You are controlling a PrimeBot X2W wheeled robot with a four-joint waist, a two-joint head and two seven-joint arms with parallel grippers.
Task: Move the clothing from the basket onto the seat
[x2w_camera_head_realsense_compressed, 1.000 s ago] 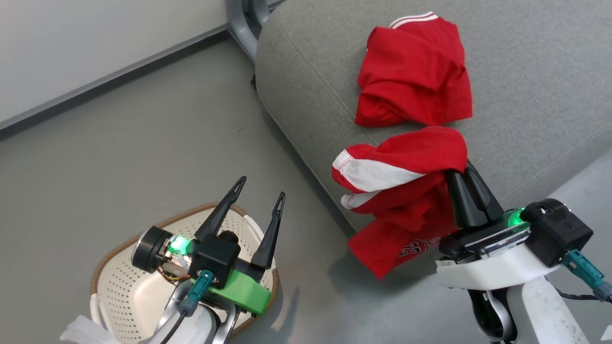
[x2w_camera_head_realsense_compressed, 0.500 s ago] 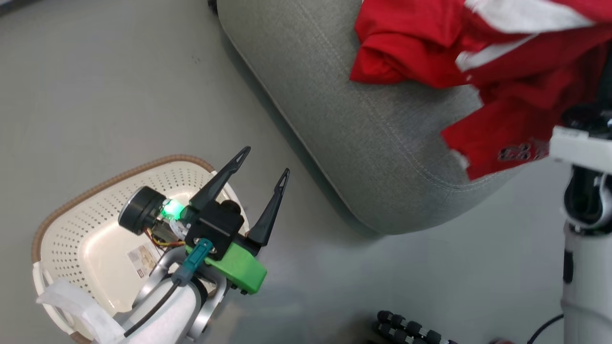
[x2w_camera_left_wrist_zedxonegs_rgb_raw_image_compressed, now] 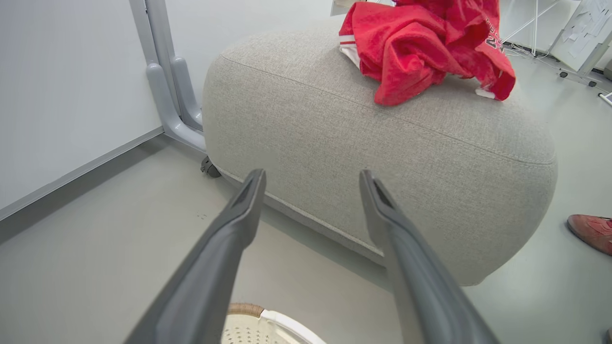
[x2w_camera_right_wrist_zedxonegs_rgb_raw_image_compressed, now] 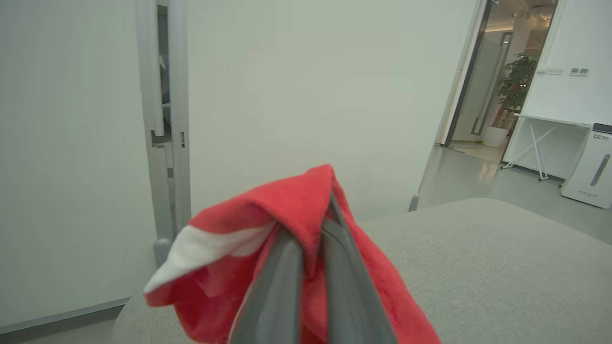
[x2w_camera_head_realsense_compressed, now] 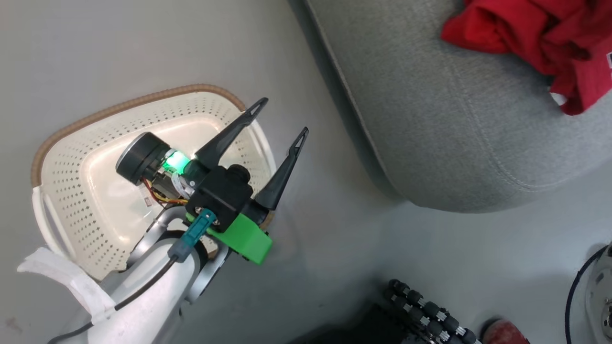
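1. Left gripper [x2w_camera_head_realsense_compressed: 283, 115]: the head view places it over the basket [x2w_camera_head_realsense_compressed: 134, 100], its 2 dark fingers spread wide with nothing between them. The left wrist view confirms the gap; through it one sees floor and the seat's side.

2. Basket: it stands on the floor just beside the seat [x2w_camera_head_realsense_compressed: 454, 134], apart from it. The head view looks down on its perforated walls and pale bottom. The left wrist view gives 1 sliver of brown rim and a white handle at its lower edge.

3. Clothing [x2w_camera_left_wrist_zedxonegs_rgb_raw_image_compressed: 420, 48]: the left wrist view shows a crumpled red heap with white trim on the seat's top, near the front edge. The head view catches a corner of it at its upper right.

4. Right gripper [x2w_camera_right_wrist_zedxonegs_rgb_raw_image_compressed: 311, 224]: the right wrist view supplies the grip. The 2 fingers are pressed together on a fold of the red fabric, which drapes over them, a white panel hanging to one side, with the grey cushion beyond.

5. Other: a red shoe [x2w_camera_left_wrist_zedxonegs_rgb_raw_image_compressed: 593, 231] rests on the floor near the seat.
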